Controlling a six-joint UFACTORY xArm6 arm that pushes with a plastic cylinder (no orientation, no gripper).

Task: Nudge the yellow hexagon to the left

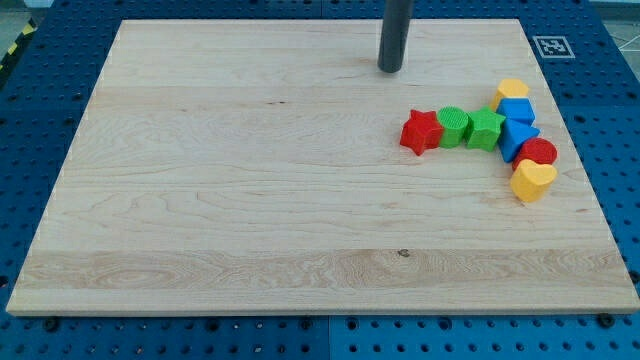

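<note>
Camera view, one wooden board point(250, 200) on a blue pegboard base point(30, 100). Item: my tip point(390, 70), a bare dark rod end with nothing held and no jaws to set, standing on open wood toward the view's top, well apart from every block. Item: yellow hexagon point(512, 91), at the view's right, topmost of a curved cluster, touching the blue cube point(517, 110) just below it. Items below, in order: blue triangle-like block point(516, 137), red round block point(540, 152), yellow heart point(533, 180). Items leftward in a row: green star-like block point(486, 130), green cylinder point(453, 127), red star point(421, 132). Step in hand, as judged: approach; no contact with the hexagon yet. Next move calls for carrying the tip round to the hexagon's right side, passing above it rather than through the cluster, then a short leftward push. Risk: the adjoining blue cube may be dragged along.
</note>
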